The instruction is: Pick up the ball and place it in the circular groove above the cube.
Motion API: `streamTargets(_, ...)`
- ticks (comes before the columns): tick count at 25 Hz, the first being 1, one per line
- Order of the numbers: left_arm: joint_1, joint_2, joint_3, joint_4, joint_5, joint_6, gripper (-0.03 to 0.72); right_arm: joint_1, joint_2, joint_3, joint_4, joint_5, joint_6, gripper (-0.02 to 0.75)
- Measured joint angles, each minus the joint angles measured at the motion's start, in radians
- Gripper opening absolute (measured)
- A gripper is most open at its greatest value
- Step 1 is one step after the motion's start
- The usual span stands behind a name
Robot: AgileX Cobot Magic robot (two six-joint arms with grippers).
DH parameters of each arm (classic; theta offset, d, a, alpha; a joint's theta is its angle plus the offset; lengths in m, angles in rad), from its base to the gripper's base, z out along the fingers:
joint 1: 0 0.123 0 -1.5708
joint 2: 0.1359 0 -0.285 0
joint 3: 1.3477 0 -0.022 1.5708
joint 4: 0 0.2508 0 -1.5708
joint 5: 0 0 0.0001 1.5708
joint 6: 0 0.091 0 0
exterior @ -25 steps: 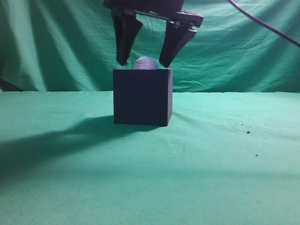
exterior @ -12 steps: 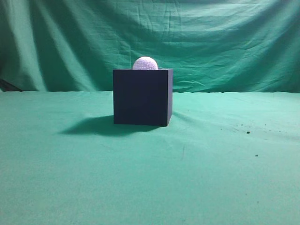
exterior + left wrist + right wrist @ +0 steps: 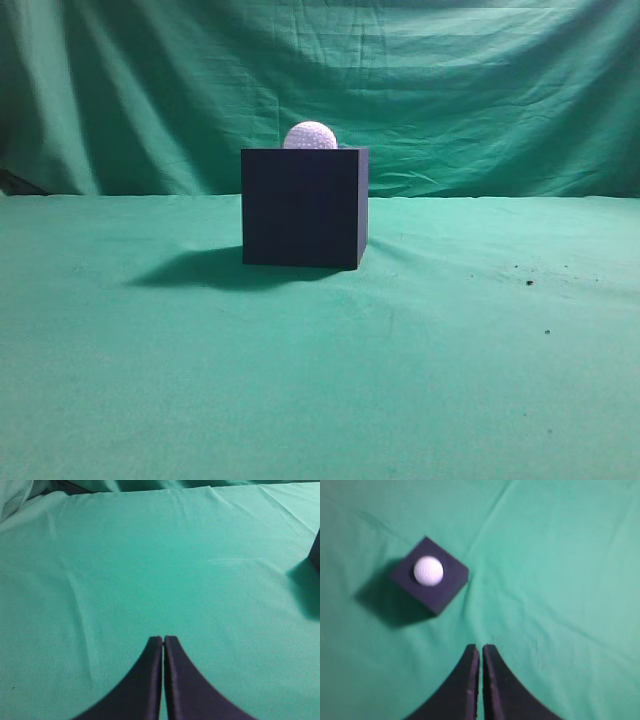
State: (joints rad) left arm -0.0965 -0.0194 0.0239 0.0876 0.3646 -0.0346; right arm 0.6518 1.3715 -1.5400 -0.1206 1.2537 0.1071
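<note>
Green-clothed table with the cube directly on it

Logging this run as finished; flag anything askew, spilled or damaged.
Nothing stands out. The ball sits centred on top of the cube, which stands square on the cloth. A few dark specks lie on the cloth to the right.

Beneath me a green cloth covers the counter, lightly creased. A wrinkled green backdrop hangs behind it. Dark specks dot the cloth.
</note>
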Motion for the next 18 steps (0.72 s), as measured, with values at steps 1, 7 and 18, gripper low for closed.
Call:
streamTargets(1,0.000,0.000,0.000,0.000,0.000,0.000,0.000,0.000,-0.037,0.054,-0.001,0.000,0.016,0.000)
streamTargets(7,0.000,0.000,0.000,0.000,0.000,0.000,0.000,0.000,-0.317,0.354,0.010,-0.095,0.077,0.000)
streamTargets(18,0.000,0.000,0.000,0.000,0.000,0.000,0.000,0.000,-0.820,0.770,0.121,-0.354,0.081,0.000)
